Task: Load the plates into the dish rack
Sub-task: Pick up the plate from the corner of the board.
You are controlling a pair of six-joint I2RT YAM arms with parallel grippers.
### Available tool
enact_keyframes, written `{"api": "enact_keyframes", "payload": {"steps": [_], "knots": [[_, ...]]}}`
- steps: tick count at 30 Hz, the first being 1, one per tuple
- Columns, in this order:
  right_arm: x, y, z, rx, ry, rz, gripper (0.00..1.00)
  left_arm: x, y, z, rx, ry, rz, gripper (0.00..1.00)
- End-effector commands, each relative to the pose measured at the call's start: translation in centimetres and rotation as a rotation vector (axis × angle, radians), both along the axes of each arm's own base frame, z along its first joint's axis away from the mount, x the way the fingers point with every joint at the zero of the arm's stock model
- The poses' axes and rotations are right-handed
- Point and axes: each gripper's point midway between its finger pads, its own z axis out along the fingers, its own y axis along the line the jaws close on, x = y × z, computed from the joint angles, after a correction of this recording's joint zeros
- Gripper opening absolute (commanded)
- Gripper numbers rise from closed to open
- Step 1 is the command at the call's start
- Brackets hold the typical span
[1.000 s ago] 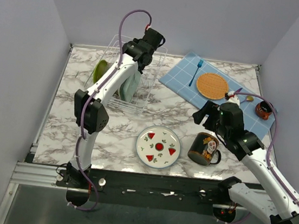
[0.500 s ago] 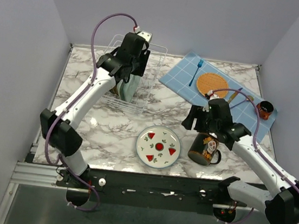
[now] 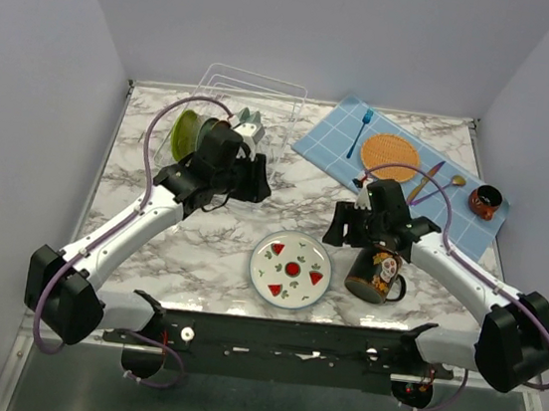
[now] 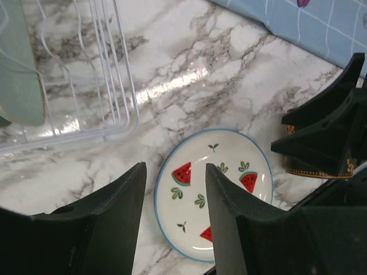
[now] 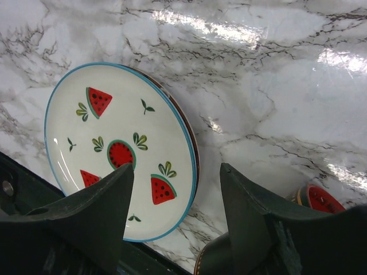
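Note:
The white watermelon plate (image 3: 291,268) lies flat near the table's front, on top of a brownish plate whose rim shows in the right wrist view (image 5: 196,150). The white wire dish rack (image 3: 269,90) stands at the back left and holds a yellow-green plate (image 3: 185,132) and a mint-green plate (image 4: 20,69). My left gripper (image 3: 260,186) is open and empty, above the table between the rack and the watermelon plate (image 4: 186,200). My right gripper (image 3: 334,231) is open and empty, just above that plate's right edge (image 5: 114,126).
A black decorated mug (image 3: 375,271) stands right of the plate, close under my right arm. A blue checked mat (image 3: 333,138) at the back right carries an orange woven round mat (image 3: 390,157), a blue fork (image 3: 361,131), a spoon and a small red-brown cup (image 3: 483,201).
My left gripper has left the rack and swung forward and down toward the watermelon plate. My right gripper has moved left and down to the plate's right edge.

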Motion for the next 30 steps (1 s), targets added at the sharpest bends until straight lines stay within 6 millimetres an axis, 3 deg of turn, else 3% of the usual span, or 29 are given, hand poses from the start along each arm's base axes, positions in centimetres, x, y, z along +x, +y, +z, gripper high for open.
{"api": "enact_keyframes", "payload": {"steps": [1, 8, 27, 30], "knots": [[-0.7, 0.9, -1.5, 0.035, 0.051, 0.042, 0.69, -3.0, -2.1, -0.2, -0.154, 0.046, -0.037, 0.54], [-1.5, 1.5, -3.7, 0.032, 0.129, 0.078, 0.63, -4.7, -2.7, -1.9, -0.153, 0.087, -0.050, 0.54], [-2.0, 1.1, -7.0, -0.025, 0.201, 0.074, 0.47, -3.8, -3.8, -2.6, -0.137, 0.097, -0.072, 0.54], [-2.1, 1.1, -7.1, -0.026, 0.201, 0.075, 0.41, -3.7, -3.9, -2.6, -0.136, 0.099, -0.075, 0.54]]}}
